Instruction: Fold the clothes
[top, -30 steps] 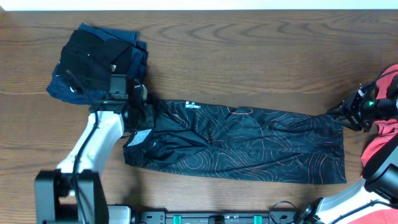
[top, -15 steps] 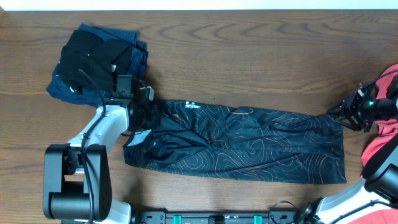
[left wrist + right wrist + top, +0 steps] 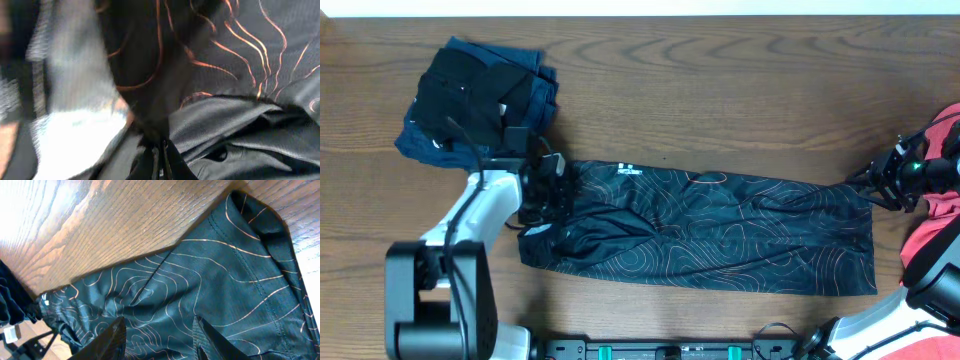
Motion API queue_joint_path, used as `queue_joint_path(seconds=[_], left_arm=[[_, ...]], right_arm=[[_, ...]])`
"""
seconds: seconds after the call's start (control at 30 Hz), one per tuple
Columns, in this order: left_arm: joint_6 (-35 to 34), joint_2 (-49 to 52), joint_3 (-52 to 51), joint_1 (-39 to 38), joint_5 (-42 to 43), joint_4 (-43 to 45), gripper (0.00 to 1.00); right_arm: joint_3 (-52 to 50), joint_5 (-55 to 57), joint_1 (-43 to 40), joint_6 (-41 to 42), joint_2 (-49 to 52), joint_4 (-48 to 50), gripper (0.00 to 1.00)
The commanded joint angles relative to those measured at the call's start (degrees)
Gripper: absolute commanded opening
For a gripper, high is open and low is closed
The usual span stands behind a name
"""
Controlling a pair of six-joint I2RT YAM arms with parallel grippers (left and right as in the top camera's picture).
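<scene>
The clothes in play are a black shirt with thin orange-white contour lines, lying in a long band across the table. My left gripper sits at its left end. In the left wrist view this gripper is shut, with a bunch of the dark fabric pinched between the jaws. My right gripper hovers at the shirt's far right corner. Seen from the right wrist, that gripper is open, its two fingers apart over the patterned cloth with nothing between them.
A folded pile of navy and black garments lies at the back left, just behind my left wrist. A coral-red garment sits at the right edge beside the right arm. Bare wooden table stretches behind the shirt.
My left gripper has closed on the shirt's left end and moved slightly down, bunching the cloth there. The right arm has not moved.
</scene>
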Motion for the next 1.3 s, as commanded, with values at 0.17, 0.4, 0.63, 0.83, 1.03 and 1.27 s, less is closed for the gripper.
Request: queue_joint_path(seconds=[0.17, 0.4, 0.63, 0.83, 1.03, 1.27], left_arm=[[0.92, -4.94, 2.32, 1.73, -8.11, -2.32, 0.06], [0.9, -4.94, 2.25, 1.73, -9.31, -1.29, 0.07], [0.9, -4.94, 2.25, 1.73, -9.31, -0.44, 0.07], [0.9, -4.94, 2.25, 1.73, -9.29, -0.35, 0.07], [0.9, -4.94, 2.25, 1.73, -9.29, -0.11, 0.07], [0.9, -4.94, 2.25, 1.73, -9.29, 0.02, 0.08]], right_arm=[[0.35, 0.55, 0.37, -0.87, -1.29, 0.48, 0.43], [0.33, 6.82, 0.37, 1.4, -1.27, 7.26, 0.45], [-0.68, 8.94, 0.37, 3.89, -1.2, 14.23, 0.41], [-5.2, 13.29, 0.42, 5.03, -1.07, 14.34, 0.35], [-10.78, 13.92, 0.42, 7.19, -1.05, 15.26, 0.32], [-12.81, 19.69, 0.42, 10.49, -1.07, 15.34, 0.35]])
